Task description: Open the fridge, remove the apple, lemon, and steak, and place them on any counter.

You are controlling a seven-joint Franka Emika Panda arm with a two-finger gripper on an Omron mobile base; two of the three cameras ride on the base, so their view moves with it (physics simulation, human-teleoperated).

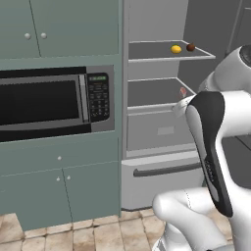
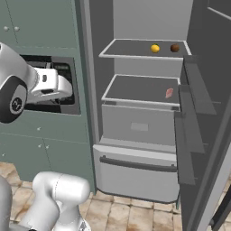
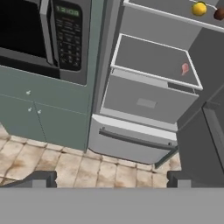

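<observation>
Now | fingers (image 3: pixel 109 179) spread, empty | steak (image 3: pixel 185 68) on shelf, well beyond them

The fridge (image 2: pixel 135 131) interior looks like flat matte grey plastic, shelves and drawer alike, while the cabinet (image 1: pixel 59 44) next to it has a smooth painted grey-green finish with small shiny knobs. The microwave (image 1: pixel 49 105) has a glossy black door and brushed-metal-looking trim. The floor (image 3: pixel 65 162) is rough, mottled stone tile, and the lemon (image 2: pixel 154 48) looks smooth and a bit waxy.
</observation>
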